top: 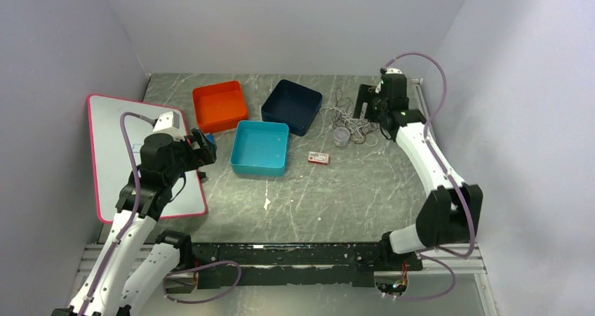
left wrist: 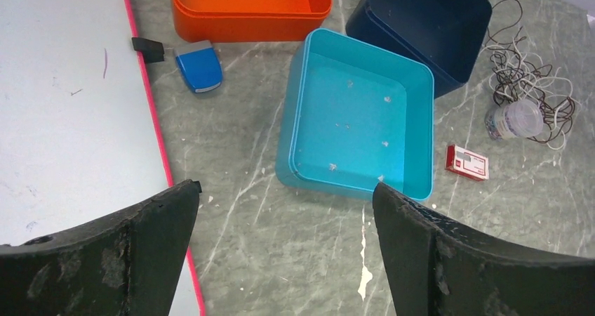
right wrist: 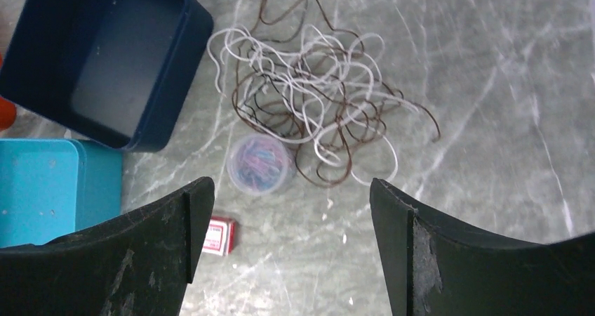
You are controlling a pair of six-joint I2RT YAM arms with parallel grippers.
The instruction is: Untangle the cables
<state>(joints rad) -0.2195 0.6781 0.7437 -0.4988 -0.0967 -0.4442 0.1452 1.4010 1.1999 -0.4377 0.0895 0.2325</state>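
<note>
The cables (top: 354, 125) lie in one loose tangle of thin whitish and dark brown-black loops on the grey marble table, at the back right next to the navy bin. In the right wrist view the cables (right wrist: 309, 84) spread out ahead of my right gripper (right wrist: 291, 184), which hangs above them, open and holding nothing. From above, the right gripper (top: 365, 107) sits at the tangle's right edge. My left gripper (top: 203, 147) is far off at the left, by the whiteboard's edge. It is also open (left wrist: 284, 186) and holds nothing. The cables (left wrist: 523, 74) show at the far right of its view.
A clear round tub of coloured clips (top: 341, 135) touches the tangle's near side, with a small red box (top: 318, 158) in front. The orange bin (top: 210, 90), navy bin (top: 270, 112) and teal bin (top: 258, 170) stand mid-table. A pink-rimmed whiteboard (top: 112, 147) and a blue eraser (left wrist: 198, 67) are at the left.
</note>
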